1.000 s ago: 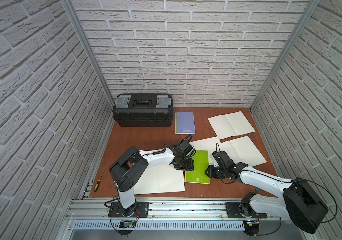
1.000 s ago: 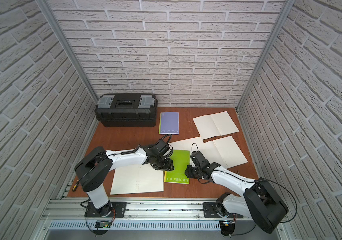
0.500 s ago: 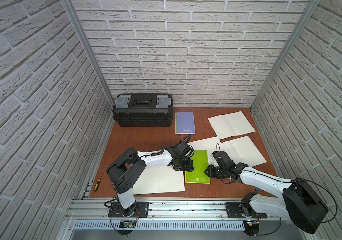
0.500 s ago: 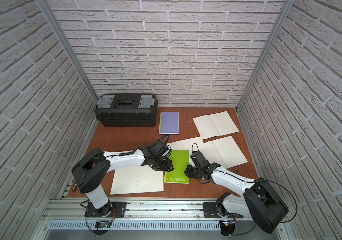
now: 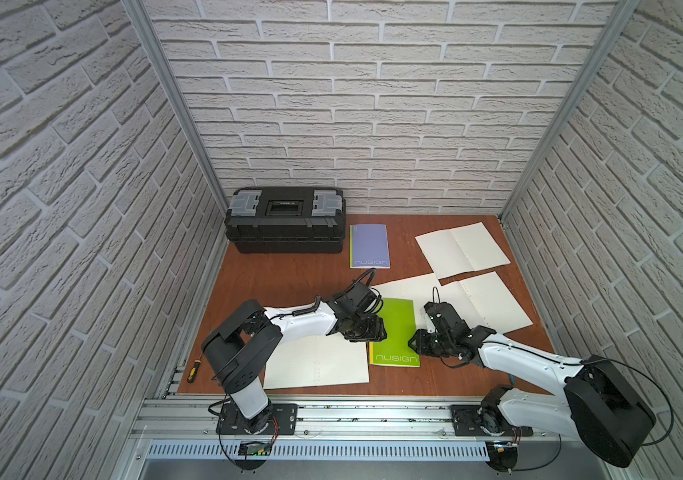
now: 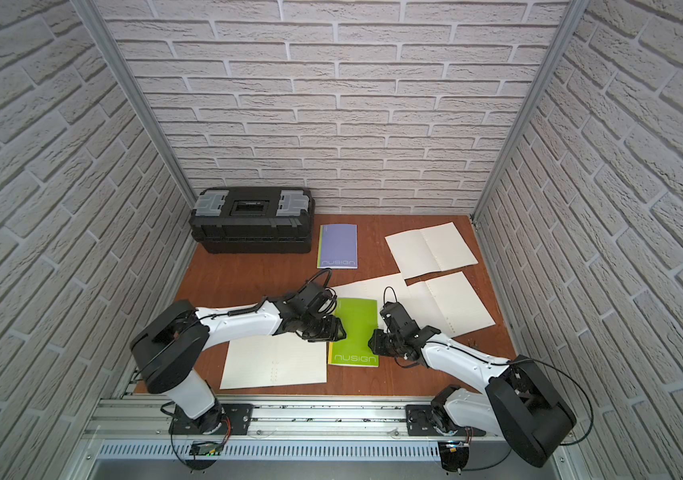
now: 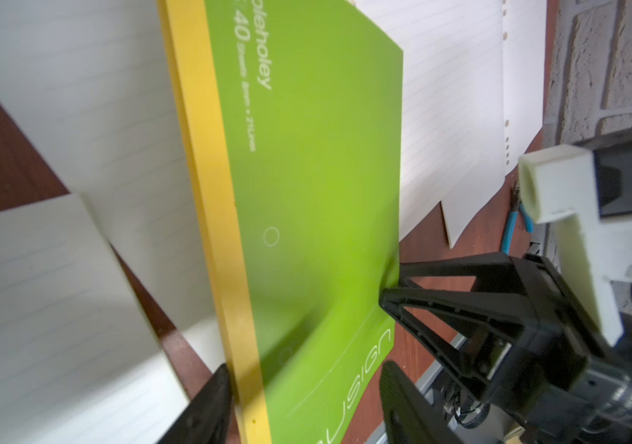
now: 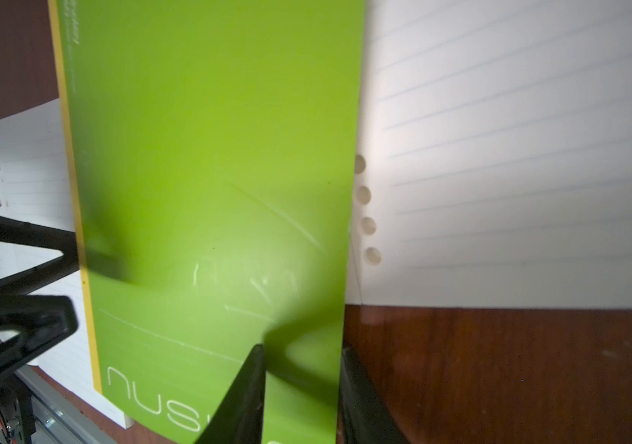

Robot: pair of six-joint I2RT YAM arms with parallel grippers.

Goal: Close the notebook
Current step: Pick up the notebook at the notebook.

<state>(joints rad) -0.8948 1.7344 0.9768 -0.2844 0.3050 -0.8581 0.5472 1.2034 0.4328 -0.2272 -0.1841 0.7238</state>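
While right gripper [image 5: 411, 343] pinches buckled cover edge of lime-green paper-cover notebook [image 5: 396, 322], in front of black plastic toolbox [image 5: 286, 224], left gripper [image 5: 382, 332] spread at spine, I fear pinch creasing cover, release springing it open.

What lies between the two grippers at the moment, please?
The green notebook lies between the left gripper at its spine side and the right gripper at its open edge, as both top views show.

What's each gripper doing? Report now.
Left gripper: open, jaws straddling the green notebook's spine edge.
Right gripper: at the notebook's free edge; whether it is clamped cannot be told.
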